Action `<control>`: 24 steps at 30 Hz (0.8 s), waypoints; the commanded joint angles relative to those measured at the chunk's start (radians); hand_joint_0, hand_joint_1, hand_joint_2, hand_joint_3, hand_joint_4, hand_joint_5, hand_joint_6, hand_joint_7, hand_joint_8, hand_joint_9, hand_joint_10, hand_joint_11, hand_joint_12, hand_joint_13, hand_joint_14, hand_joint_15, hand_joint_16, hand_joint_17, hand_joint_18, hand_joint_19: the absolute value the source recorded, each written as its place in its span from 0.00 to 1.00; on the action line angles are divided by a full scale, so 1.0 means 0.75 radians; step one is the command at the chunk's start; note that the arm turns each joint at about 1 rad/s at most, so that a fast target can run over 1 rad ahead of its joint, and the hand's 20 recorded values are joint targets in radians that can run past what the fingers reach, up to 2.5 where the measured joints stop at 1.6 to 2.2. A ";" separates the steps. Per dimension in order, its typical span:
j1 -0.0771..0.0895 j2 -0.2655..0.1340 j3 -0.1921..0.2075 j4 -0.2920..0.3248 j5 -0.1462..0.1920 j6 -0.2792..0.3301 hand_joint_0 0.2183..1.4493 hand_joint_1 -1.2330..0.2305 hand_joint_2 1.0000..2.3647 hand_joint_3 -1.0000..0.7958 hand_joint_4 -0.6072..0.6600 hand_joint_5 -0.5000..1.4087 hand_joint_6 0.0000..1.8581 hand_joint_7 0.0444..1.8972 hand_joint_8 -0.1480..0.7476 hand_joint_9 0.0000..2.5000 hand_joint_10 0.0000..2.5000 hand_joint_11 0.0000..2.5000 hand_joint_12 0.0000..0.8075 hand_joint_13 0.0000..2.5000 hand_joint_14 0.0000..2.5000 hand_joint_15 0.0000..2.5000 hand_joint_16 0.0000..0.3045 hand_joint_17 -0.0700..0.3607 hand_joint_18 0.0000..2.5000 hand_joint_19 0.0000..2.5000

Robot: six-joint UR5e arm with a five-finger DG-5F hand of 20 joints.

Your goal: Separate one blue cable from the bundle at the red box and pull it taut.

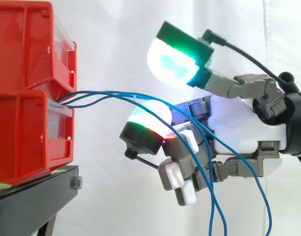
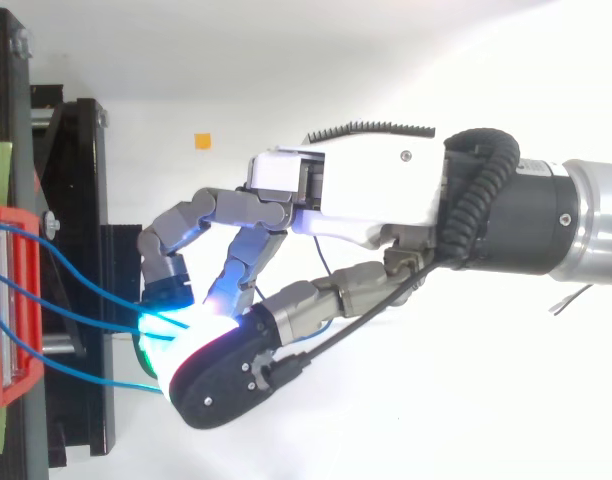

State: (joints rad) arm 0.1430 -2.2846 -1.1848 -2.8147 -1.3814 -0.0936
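Observation:
Three thin blue cables leave the slot between the two stacked red boxes and arc right, then droop below the hand. In the top view the blue cables fan from the red box into the hand. The hand reaches in from the right. One finger is raised, its glowing pad well above the cables. A lower pad sits just under them, and the cables lie across it. Nothing is pinched between the two pads. The other fingers curl below.
The red boxes stand on a black stand with a bolt at its corner. A white curtain hangs behind. A small orange mark lies on the white surface beyond the hand.

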 commanded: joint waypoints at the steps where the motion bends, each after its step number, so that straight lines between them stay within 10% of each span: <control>1: 0.000 0.001 0.001 0.000 0.001 0.000 0.32 0.49 0.01 0.32 0.64 0.20 0.42 0.71 0.53 0.45 0.01 0.31 0.45 0.43 0.01 0.22 0.15 0.40 0.33 0.30; 15: 0.002 0.001 0.001 0.000 0.001 0.000 0.30 0.32 0.02 0.41 0.69 0.17 0.46 0.73 0.54 0.41 0.01 0.33 0.47 0.41 0.01 0.22 0.16 0.42 0.33 0.30; 17: 0.002 0.001 0.001 0.000 0.001 -0.002 0.28 0.36 0.00 0.28 0.69 0.17 0.46 0.70 0.54 0.40 0.01 0.32 0.47 0.41 0.01 0.22 0.16 0.42 0.33 0.30; 24: -0.005 0.001 0.001 -0.033 0.007 -0.020 0.30 0.62 0.00 0.28 0.67 0.18 0.44 0.69 0.53 0.42 0.01 0.32 0.47 0.41 0.01 0.23 0.16 0.42 0.32 0.32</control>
State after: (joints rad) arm 0.1415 -2.2850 -1.1842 -2.8246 -1.3767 -0.1012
